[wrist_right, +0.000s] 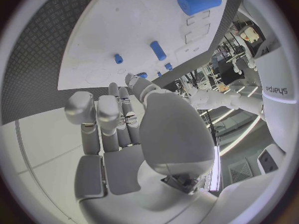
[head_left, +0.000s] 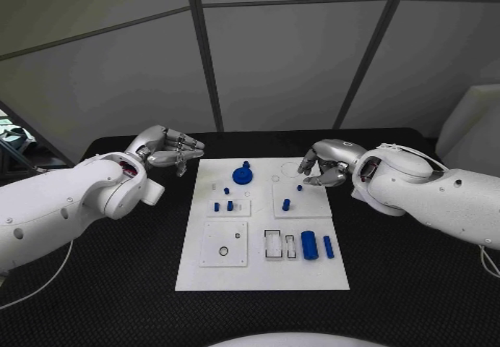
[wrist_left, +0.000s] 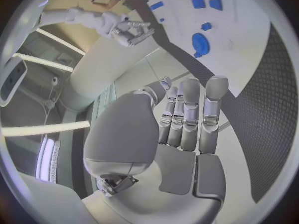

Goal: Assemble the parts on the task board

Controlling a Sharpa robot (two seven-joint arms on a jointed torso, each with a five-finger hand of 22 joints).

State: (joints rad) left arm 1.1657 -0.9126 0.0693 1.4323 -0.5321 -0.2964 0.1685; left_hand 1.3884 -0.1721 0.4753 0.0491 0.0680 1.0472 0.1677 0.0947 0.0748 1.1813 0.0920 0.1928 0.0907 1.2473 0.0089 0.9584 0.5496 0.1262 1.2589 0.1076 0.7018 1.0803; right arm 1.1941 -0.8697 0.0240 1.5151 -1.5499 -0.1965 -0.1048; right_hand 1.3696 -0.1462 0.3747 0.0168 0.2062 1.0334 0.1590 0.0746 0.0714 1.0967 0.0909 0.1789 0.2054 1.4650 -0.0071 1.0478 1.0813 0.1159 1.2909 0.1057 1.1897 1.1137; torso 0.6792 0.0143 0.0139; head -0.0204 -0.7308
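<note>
The left hand hovers over the black desk just off the far left corner of the task board, its fingers curled loosely inward with nothing between them; in the left wrist view the same fingers lie side by side and bent, empty. On the task board, the blue gear-shaped part stands near the far edge, left of centre. Nearer than it, small blue pegs sit upright on a raised white plate on the board's left half, too small to tell how deep they are seated. A short blue peg stands on the raised plate to the right of them. Toward the near right of the board, a thick blue cylinder and a thinner blue rod lie beside two dark-outlined slots. The right hand hangs over the board's far right corner, fingers bent and apart, gripping nothing; its fingertips do not touch the board.
</note>
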